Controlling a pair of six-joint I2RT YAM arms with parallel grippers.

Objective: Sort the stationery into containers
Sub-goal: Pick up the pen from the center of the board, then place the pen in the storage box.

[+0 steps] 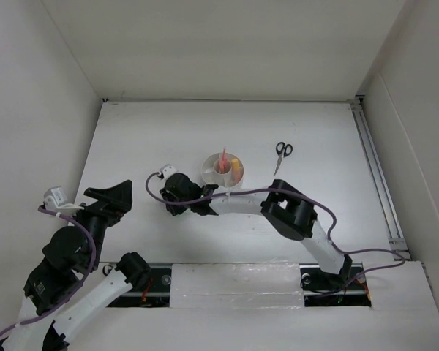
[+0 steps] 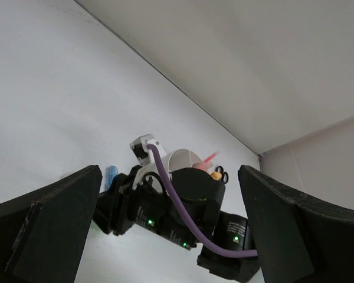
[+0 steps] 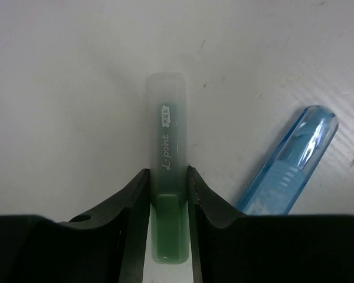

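While the right gripper (image 3: 168,177) clamps from both sides on a short translucent green marker (image 3: 167,135) lying on the white table (image 3: 59,88), a short clear blue marker (image 3: 290,162) lies just beside it, not touching. Over the table's left side, the left gripper (image 1: 106,196) hangs with its jaws spread wide, holding nothing. Near the right gripper stands the round white plastic organizer (image 1: 209,165), with thin pink pens (image 1: 224,156) upright in it and an orange-yellow marker (image 1: 238,170) in a right-hand compartment. Black-handled scissors (image 1: 282,152) lie further right, apart.
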